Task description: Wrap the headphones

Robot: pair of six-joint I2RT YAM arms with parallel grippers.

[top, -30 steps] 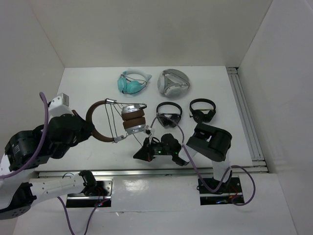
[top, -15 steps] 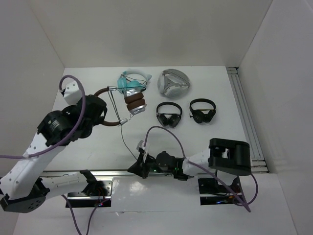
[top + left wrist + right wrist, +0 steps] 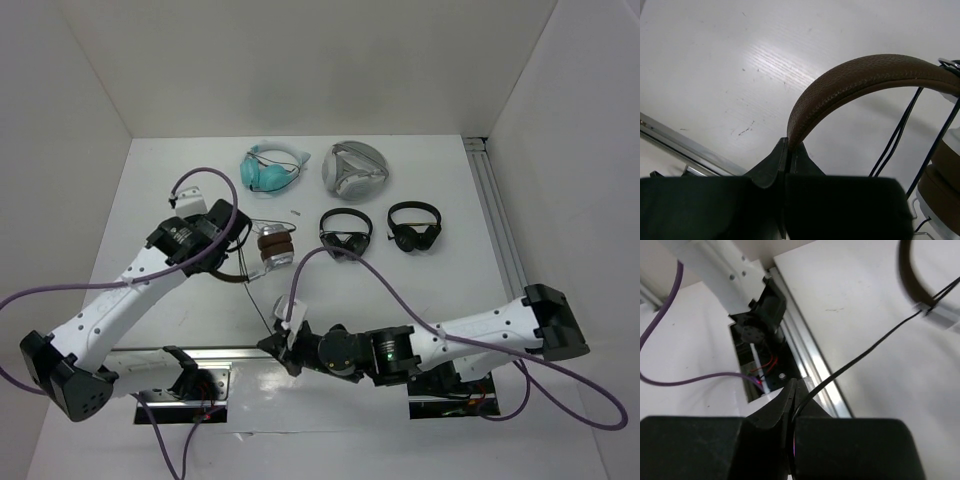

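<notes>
The left tool (image 3: 786,147) clamps the brown perforated headband (image 3: 865,75) of the silver-cupped headphones (image 3: 272,247) (earcups just beside it); the right tool (image 3: 793,390) pinches their thin black cable (image 3: 865,352).

Headphones (image 3: 272,247) headband mostly hidden under left gripper (image 3: 222,238) from above; earcup cropped in left wrist view, headband blurred in right.

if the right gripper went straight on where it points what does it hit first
Likely the left arm's base mount; the right gripper, shut on the headphones' cable, points there, but depth is unclear.
</notes>
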